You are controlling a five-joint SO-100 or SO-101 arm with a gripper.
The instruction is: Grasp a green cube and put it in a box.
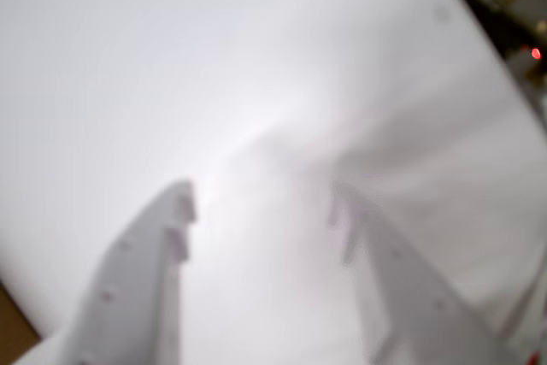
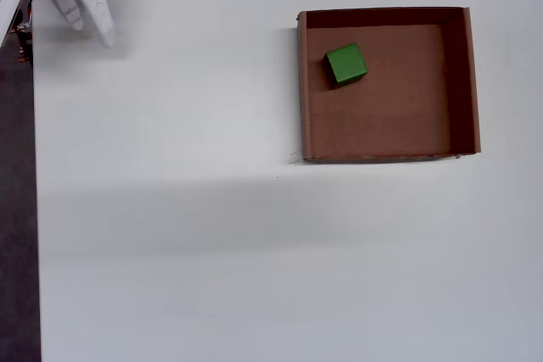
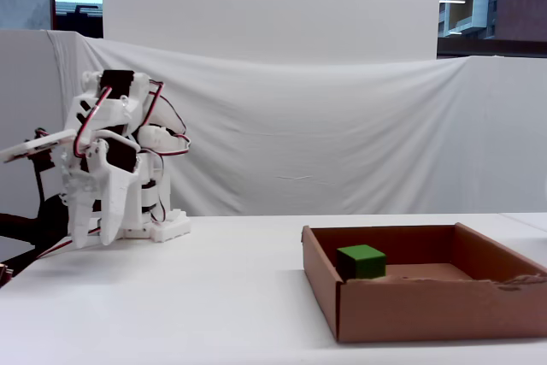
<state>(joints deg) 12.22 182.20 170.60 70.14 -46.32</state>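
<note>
The green cube (image 2: 345, 64) lies inside the cardboard box (image 2: 465, 82), so the task looks finished. The hand (image 1: 261, 203) is parted, empty, folded well away; no further move seems needed.

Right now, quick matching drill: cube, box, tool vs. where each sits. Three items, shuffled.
Things:
1. green cube
2. box
3. tool

Places, overhead view:
A. top-left corner, empty, fingers apart
B. upper right of the white table
C. on the brown floor, near the upper-left corner

Pairs: 1-C, 2-B, 3-A
</note>
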